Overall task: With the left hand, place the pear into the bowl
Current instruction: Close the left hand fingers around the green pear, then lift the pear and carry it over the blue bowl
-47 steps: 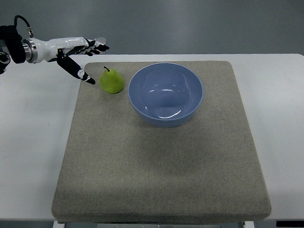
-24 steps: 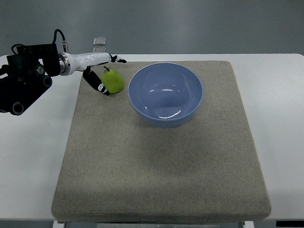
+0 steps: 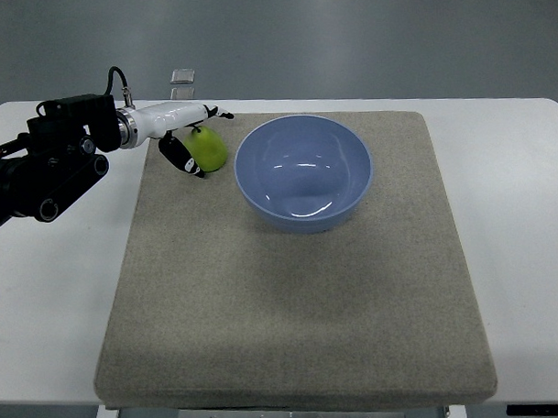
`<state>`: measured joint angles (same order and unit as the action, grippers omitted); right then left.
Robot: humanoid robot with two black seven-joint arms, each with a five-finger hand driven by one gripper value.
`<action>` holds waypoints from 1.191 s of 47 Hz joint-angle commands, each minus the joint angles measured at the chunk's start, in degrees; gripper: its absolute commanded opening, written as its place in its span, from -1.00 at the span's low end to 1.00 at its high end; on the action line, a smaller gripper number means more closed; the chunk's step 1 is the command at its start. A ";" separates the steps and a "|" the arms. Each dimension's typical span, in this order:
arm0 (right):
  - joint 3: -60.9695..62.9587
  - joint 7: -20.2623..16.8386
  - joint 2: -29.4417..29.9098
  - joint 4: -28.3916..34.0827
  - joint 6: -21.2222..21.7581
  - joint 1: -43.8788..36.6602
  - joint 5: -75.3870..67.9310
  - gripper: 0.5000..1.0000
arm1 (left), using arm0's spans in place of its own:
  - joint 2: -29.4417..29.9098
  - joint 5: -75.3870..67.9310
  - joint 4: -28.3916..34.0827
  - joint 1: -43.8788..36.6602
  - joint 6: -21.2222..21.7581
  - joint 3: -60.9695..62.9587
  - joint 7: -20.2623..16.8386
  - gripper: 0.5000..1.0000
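The white-and-black left hand (image 3: 187,139) curls its fingers around the small green pear (image 3: 209,149) on the grey felt mat (image 3: 291,300). Just right of the pear sits the round blue glazed bowl (image 3: 304,171), on the same mat.

No readable text, label, brand, number or sign found in top view. Plain surfaces noted on smooth light-blue round bowl (image 3: 304,172), coarse beige-grey fabric mat (image 3: 296,291) and white tabletop (image 3: 53,290). Small yellow-green pear (image 3: 209,149) unmarked. White-and-black left robot hand (image 3: 180,139) and black arm housing (image 3: 48,167) checked: dark patches seen on fingers, too small to be resolved as lettering. Small grey square object (image 3: 184,76) beyond table edge: no print made out.
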<state>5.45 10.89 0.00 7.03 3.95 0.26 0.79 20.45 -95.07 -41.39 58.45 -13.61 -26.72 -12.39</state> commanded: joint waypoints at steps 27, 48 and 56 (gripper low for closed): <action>0.00 0.00 0.00 0.00 0.00 0.00 0.00 0.70 | 1.35 0.23 -1.06 0.79 -0.28 1.14 0.17 -1.00; 0.00 0.00 0.00 0.00 0.00 0.00 0.00 0.70 | 12.86 18.59 -15.56 10.28 -10.29 -1.14 0.08 -1.00; 0.00 0.00 0.00 0.00 0.00 0.00 0.00 0.70 | 11.19 21.77 -15.74 13.80 -16.45 -1.05 0.08 -1.00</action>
<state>5.45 10.90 0.00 7.03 3.96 0.26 0.79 32.43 -73.57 -57.16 71.48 -28.84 -27.86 -12.32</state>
